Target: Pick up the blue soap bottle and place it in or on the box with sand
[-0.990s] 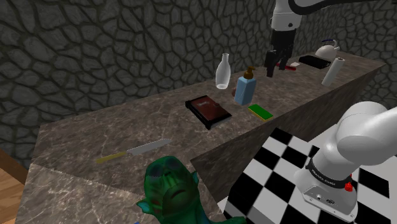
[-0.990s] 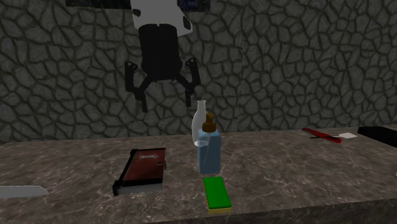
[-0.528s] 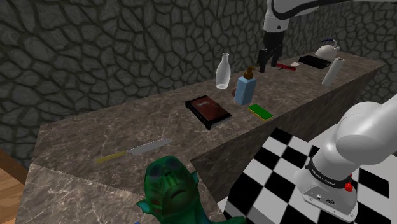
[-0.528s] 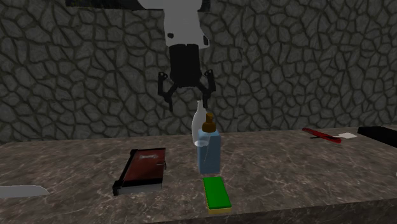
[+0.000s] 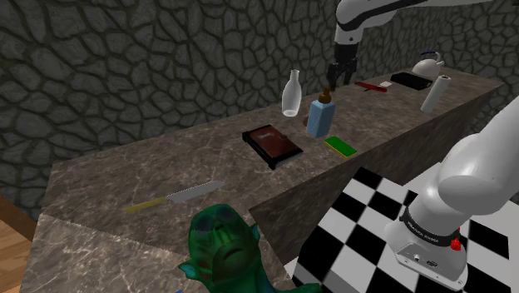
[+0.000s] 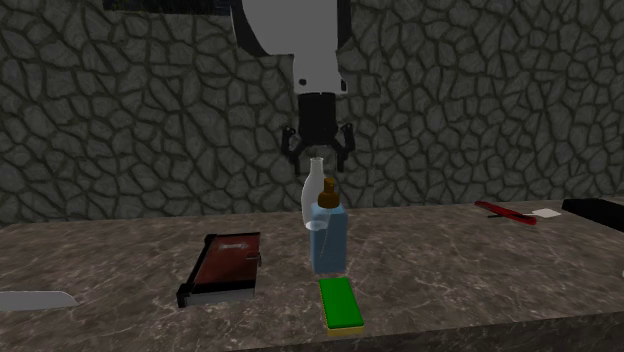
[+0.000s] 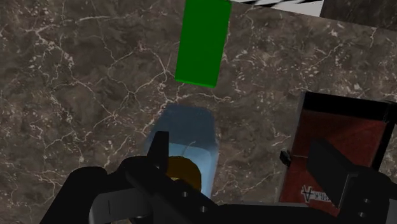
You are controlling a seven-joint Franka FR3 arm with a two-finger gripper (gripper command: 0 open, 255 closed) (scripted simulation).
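Hovering just above the brown pump of the blue soap bottle (image 5: 319, 119), the gripper (image 5: 335, 81) in the shoulder view points down. The bottle stands upright on the counter (image 5: 125, 171), about midway between its back and front edges. A green sponge (image 5: 339, 146) lies nearer the front edge and a flat dark-red book (image 5: 272, 145) lies beside the bottle.

In the second exterior view the gripper (image 6: 318, 157) hangs with its fingers apart and empty over the blue soap bottle (image 6: 328, 235). A clear bottle (image 6: 316, 176) stands behind, toward the back edge.

In the wrist view the gripper (image 7: 242, 149) is spread wide. The blue soap bottle (image 7: 184, 137) sits close to one finger, untouched and not centred.

The task looks barely begun. Centring, descending, closing, lifting and carrying to the sand box are all left.
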